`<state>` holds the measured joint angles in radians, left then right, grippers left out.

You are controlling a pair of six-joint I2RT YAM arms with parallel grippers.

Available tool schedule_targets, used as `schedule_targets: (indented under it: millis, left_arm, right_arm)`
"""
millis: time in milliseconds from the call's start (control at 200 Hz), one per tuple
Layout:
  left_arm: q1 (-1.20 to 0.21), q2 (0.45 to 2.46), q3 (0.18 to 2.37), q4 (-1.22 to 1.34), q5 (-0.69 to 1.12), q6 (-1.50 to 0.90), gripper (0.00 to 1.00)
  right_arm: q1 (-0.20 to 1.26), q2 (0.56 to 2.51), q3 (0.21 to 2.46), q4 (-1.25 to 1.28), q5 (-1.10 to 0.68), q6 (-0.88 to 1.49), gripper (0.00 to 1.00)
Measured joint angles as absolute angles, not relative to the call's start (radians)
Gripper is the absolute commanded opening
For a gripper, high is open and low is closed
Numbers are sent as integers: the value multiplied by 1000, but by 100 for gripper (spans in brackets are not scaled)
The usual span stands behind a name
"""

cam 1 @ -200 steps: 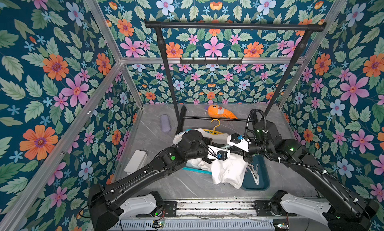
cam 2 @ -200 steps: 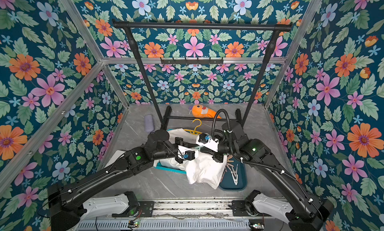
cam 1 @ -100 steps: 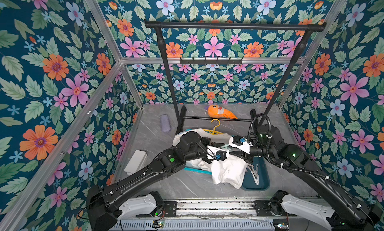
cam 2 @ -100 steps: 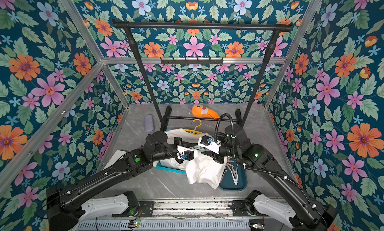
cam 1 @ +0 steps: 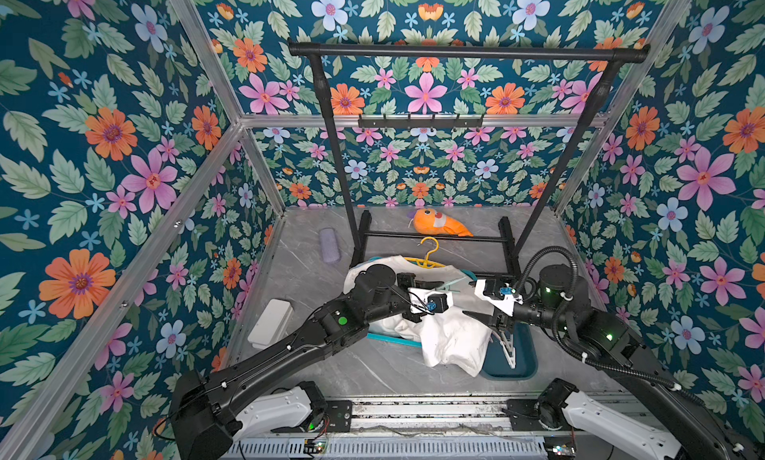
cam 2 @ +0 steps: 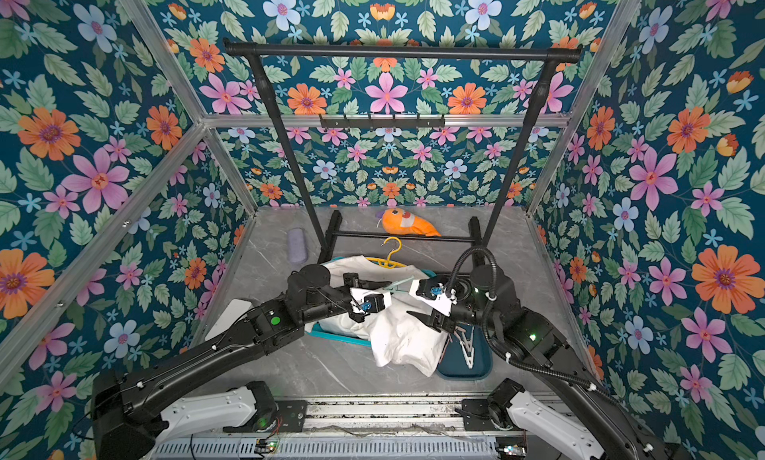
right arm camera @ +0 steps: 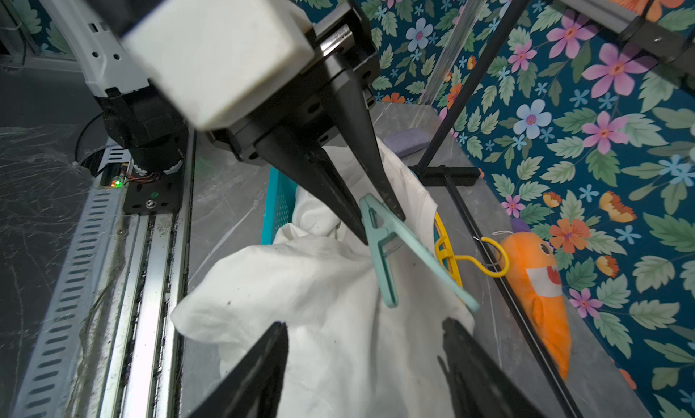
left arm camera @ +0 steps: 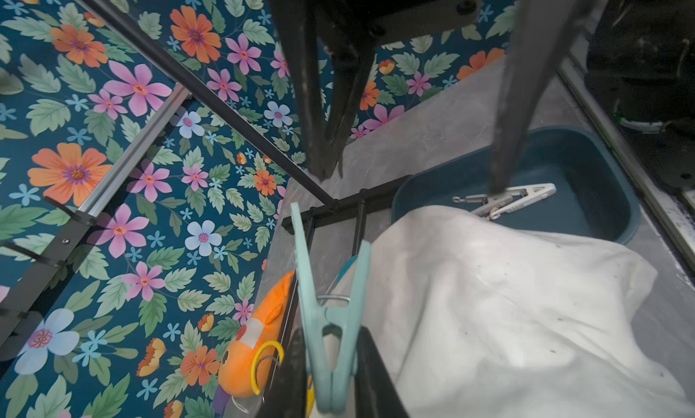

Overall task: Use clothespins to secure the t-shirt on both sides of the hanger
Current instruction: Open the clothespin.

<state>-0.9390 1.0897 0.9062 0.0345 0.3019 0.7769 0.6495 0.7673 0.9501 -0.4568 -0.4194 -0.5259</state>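
Note:
My left gripper (left arm camera: 331,389) is shut on the jaw end of a mint green clothespin (left arm camera: 331,322), held well above the white t-shirt (cam 1: 451,342). In the right wrist view that clothespin (right arm camera: 383,254) sticks out from the left gripper (right arm camera: 381,224) with its handles spread. My right gripper (right arm camera: 364,329) stands open over the t-shirt (right arm camera: 301,303), a short way from the clothespin and holding nothing. In both top views the two grippers face each other. The yellow hanger (cam 1: 430,251) lies under the shirt with only its hook and neck showing. Two white clothespins (left arm camera: 519,198) lie in the dark blue tray (left arm camera: 594,179).
A black clothes rack (cam 1: 467,52) stands at the back, its base bar just behind the hanger. An orange plush fish (cam 1: 439,224) lies behind it. A purple pad (cam 1: 330,245) and a white box (cam 1: 271,323) lie at the left. A teal basket (cam 1: 393,340) is under the shirt.
My right gripper has gone from shut to open and drawn back to the right, away from the mint clothespin. The left gripper has kept its hold and stayed in place.

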Motion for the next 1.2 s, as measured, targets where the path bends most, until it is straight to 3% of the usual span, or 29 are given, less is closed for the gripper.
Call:
schedule_targets:
  millis: [100,215,315,390,535,685,936,1201]
  left_arm:
    - [-892,1070,888,99,355,704,0]
    - [-827,1050,854,200,450,589,0]
    - [-797,1045,831,306,530,466,0]
    - [-793,1049,820,409,597,357,0]
    - [-790,1086,810,650,698,122,0]
    - [-789,1149,803,930,738,-134,0]
    - [-792,1235,828,1190,732,-386,0]
    - [-812,1280,855,1264,725,-472,0]
  right_arm:
    - [582,710,902,-373,-449,-474,73]
    - [366,671,828,-181,-613,-312,76]
    - [164,718,723,178,-813,-36,78]
    - [112,797,669,464,-918,187,78]
    - [103,947,650,987,-1047,538,81]
    - [178,1004,682,1234,-1111,671,82]
    - [238,1044,725,1344,-1101,699,86]
    - [335,1084,794,1338,-1030,676,87]
